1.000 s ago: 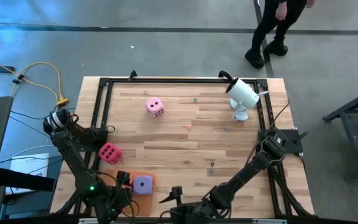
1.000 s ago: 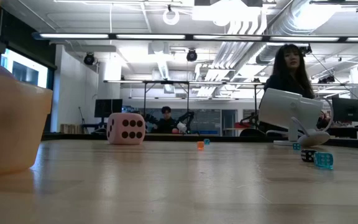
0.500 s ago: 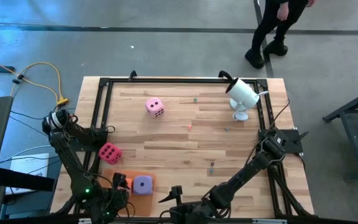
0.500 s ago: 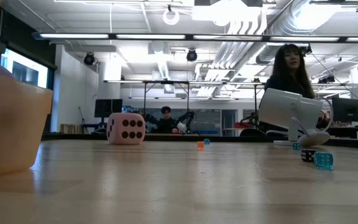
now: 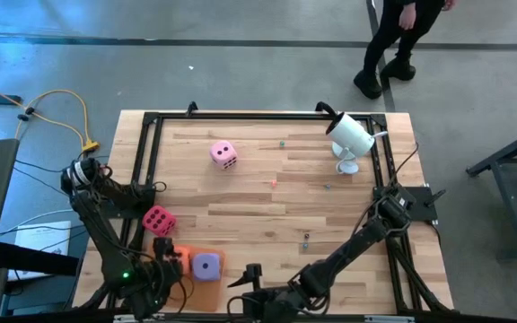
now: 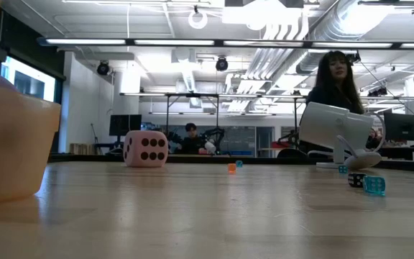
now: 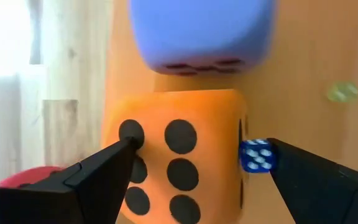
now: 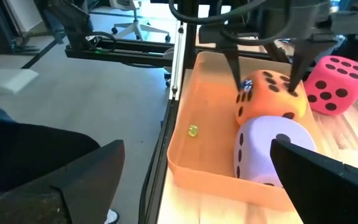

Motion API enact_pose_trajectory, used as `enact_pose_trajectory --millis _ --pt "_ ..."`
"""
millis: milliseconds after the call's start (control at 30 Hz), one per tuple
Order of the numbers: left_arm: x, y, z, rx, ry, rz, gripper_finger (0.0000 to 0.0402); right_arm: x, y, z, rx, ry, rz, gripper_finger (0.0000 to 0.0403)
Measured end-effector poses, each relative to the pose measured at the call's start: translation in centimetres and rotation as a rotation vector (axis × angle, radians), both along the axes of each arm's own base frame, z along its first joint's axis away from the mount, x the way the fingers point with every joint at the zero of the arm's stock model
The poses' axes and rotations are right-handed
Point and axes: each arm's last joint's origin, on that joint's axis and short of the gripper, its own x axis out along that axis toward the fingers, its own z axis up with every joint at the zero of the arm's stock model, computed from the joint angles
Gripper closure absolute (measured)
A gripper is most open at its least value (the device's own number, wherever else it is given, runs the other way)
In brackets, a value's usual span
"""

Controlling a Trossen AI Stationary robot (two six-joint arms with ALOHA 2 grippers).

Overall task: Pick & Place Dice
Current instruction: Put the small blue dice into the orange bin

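Orange die (image 7: pixel 179 155) sits in the tray (image 8: pixel 194 149), left tool (image 7: pixel 194 168) spread around it.
Purple die (image 8: pixel 266 149) touches it; right tool (image 8: pixel 197 180) open nearby; overhead, arms half-hide the tray.

Both arms are dark, near-black jointed links with black cables running along them. The left arm (image 5: pixel 106 235) carries a small green light on a low link and a pale ring-like fitting at its base joint by the table's left edge, while the right arm (image 5: pixel 366 240) rises from a boxy black base at the table's right edge. Each gripper ends in two flat, matte black fingers tapering to blunt wedge tips, as on the left gripper (image 7: pixel 194 168) and the right gripper (image 8: pixel 197 168).
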Motion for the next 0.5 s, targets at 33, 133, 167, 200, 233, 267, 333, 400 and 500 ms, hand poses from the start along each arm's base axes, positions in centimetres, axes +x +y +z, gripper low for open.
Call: enact_pose_trajectory --millis 33,133,167,200,233,267,333,400,500 --pt "0.0 0.1 -0.4 0.007 -0.004 0.015 0.0052 0.0 0.0 0.0 0.003 0.002 0.003 0.0011" --pt "-0.3 -0.1 -1.6 0.026 -0.017 0.024 0.0052 -0.1 0.1 0.0 0.014 0.006 0.010 0.0011" --pt "-0.4 -0.2 -1.9 0.037 -0.014 0.018 0.0052 -0.2 0.2 0.0 0.015 0.007 0.012 0.0011" --pt "-0.6 -0.4 -2.1 0.048 -0.013 0.003 0.0052 -0.3 0.3 0.0 0.015 0.007 0.016 0.0011" --pt "-0.8 -0.5 -2.1 0.054 -0.013 -0.016 0.0052 -0.3 0.4 0.0 0.015 0.007 0.018 0.0011" --pt "-1.0 -0.7 -2.0 0.053 -0.015 -0.030 0.0052 -0.4 0.5 0.0 0.014 0.007 0.019 0.0011" --pt "-1.2 -1.0 -1.4 0.022 -0.013 -0.048 0.0052 -0.5 0.7 0.0 0.014 0.007 0.022 0.0011" --pt "-1.3 -1.3 -0.6 -0.033 -0.002 -0.051 0.0052 -0.5 0.6 0.0 0.009 0.006 0.023 0.0011" --pt "-1.3 -1.5 0.5 -0.094 0.005 -0.065 0.0052 -0.4 0.5 0.0 0.006 0.007 0.020 0.0011"
